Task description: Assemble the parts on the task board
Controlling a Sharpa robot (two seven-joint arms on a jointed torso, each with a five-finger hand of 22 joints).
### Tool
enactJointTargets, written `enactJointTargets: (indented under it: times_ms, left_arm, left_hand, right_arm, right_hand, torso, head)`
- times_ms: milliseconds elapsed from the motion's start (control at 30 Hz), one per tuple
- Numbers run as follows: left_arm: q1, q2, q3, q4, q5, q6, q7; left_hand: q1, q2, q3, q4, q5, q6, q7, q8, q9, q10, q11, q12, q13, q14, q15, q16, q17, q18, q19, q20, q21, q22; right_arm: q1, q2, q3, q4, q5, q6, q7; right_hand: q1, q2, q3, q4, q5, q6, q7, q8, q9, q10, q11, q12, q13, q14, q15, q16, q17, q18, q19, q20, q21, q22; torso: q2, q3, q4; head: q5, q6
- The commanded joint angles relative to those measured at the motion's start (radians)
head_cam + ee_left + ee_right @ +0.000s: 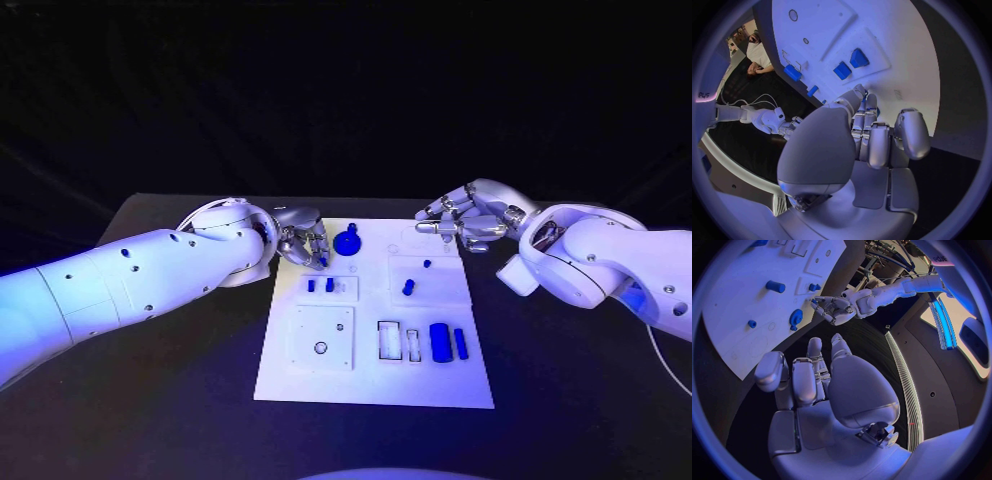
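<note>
The task board lies in the middle of the table, its far edge between my two hands. My left hand hangs at the board's far left corner, fingers curled together with a small blue piece at their tips, just beside the round blue knob. My right hand hovers past the far right corner, fingers bent and apart, holding nothing.

The risks, as I judge them, run from big to small. The board looks loose on the table, so a sideways push from my left hand could slide the whole plate and spoil every alignment. The tall blue block and the slimmer blue bar near the right edge could topple if the board jolts. The two small blue pieces by the left edge sit close under my wrist, and a low sweep could knock them. The little peg mid-board is small and could slip from a pinch.
</note>
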Motion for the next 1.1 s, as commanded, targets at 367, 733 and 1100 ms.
enactJointTargets:
  times_ms: [367,733,1100]
  left_arm:
    - [-0.003,0.020,-0.001,-0.025,-0.059,0.008,0.006]
    - [-0.005,0.033,-0.004,-0.034,-0.068,0.017,0.012]
    - [-0.006,0.035,-0.005,-0.035,-0.069,0.031,0.019]
  left_hand:
    - [-0.005,-0.006,0.008,-0.003,-0.006,0.005,0.003,-0.005,0.000,0.010,-0.002,-0.007,0.002,0.030,-0.006,-0.001,-0.002,-0.010,0.005,0.002,0.000,0.047]
    - [-0.005,-0.008,0.011,-0.005,-0.006,0.007,0.003,-0.005,0.000,0.013,-0.003,-0.008,0.003,0.030,-0.006,-0.001,-0.002,-0.010,0.005,0.001,0.000,0.047]
    - [-0.006,-0.009,0.018,-0.009,-0.006,0.011,0.001,-0.005,0.001,0.017,-0.004,-0.010,0.005,0.029,-0.007,-0.003,-0.006,-0.009,0.002,0.001,-0.007,0.044]
  right_arm:
    - [-0.001,0.001,0.000,0.005,-0.006,0.010,0.013]
    - [-0.001,0.002,0.000,0.005,-0.006,0.012,0.015]
    - [-0.001,0.003,0.000,0.005,-0.006,0.013,0.016]
  right_hand:
    - [0.008,0.003,0.000,-0.002,0.005,-0.006,-0.002,0.005,0.001,-0.008,-0.001,0.007,-0.002,0.016,0.003,-0.004,0.001,0.018,-0.004,0.001,-0.004,0.000]
    - [0.008,0.003,0.000,-0.002,0.005,-0.006,-0.002,0.005,0.001,-0.008,-0.001,0.007,-0.002,0.016,0.003,-0.004,0.001,0.018,-0.004,0.001,-0.004,0.000]
    - [0.008,0.003,0.000,-0.002,0.005,-0.006,-0.002,0.005,0.001,-0.008,-0.001,0.007,-0.002,0.016,0.003,-0.004,0.001,0.018,-0.004,0.001,-0.004,0.000]
  torso:
    - [-0.001,0.0015,-0.0009]
    - [0.000,0.0008,-0.0010]
    - [-0.001,0.0013,-0.0003]
  head:
    - [0.002,-0.001]
    - [0.000,-0.003]
    - [-0.002,-0.005]
